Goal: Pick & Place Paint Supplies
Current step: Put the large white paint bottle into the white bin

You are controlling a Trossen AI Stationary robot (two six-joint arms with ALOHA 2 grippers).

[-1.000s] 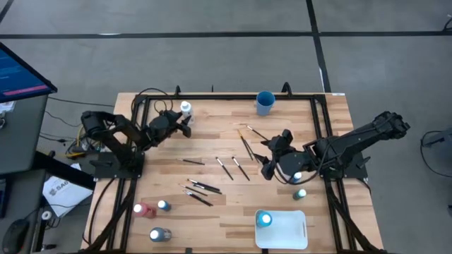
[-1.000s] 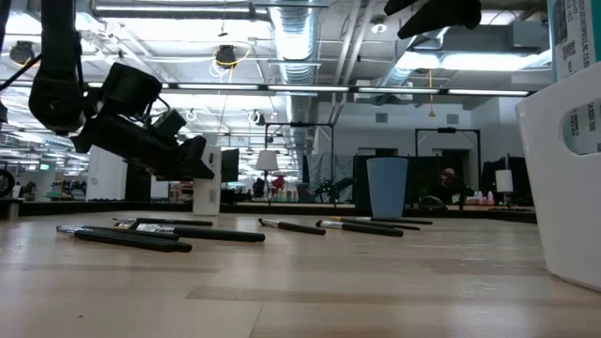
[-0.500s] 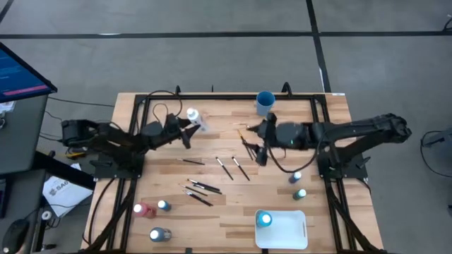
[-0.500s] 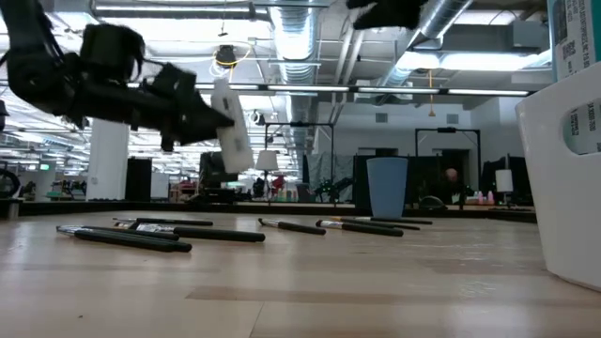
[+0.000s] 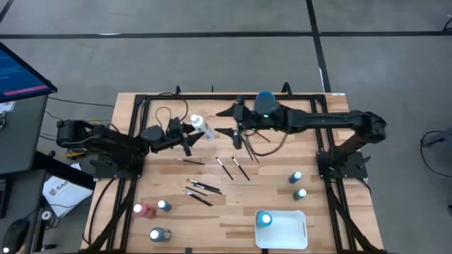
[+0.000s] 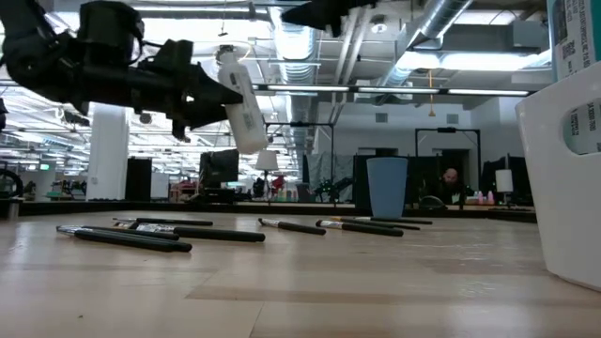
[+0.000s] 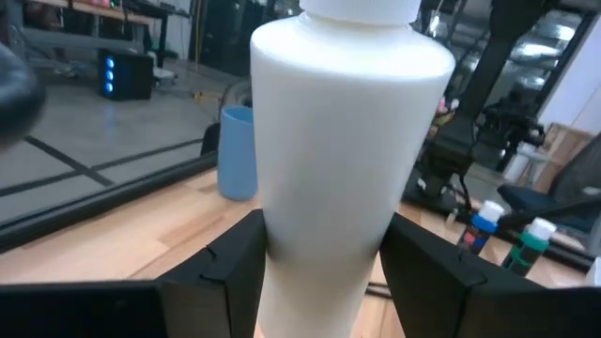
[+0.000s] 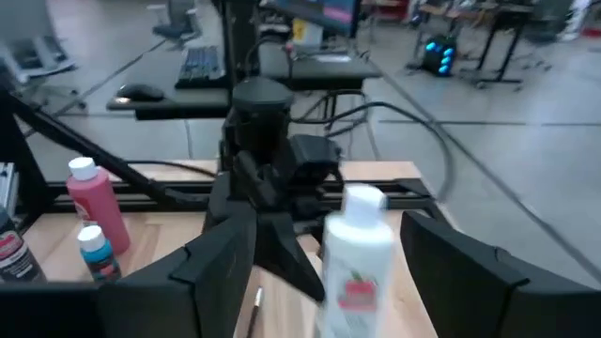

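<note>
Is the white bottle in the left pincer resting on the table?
No: in the low view the white bottle hangs tilted in the left pincer, well above the wooden table and the brushes.

Both arms (image 5: 106, 137) are matte black — chunky jointed segments bolted to flat black base plates on a black tube frame (image 5: 321, 127). Thin black cables (image 5: 166, 113) loop loosely off the left arm's wrist; another cable sags under the right arm (image 5: 332, 121). The fingers (image 7: 211, 282) are dark, angular plastic wedges with faceted edges.
</note>
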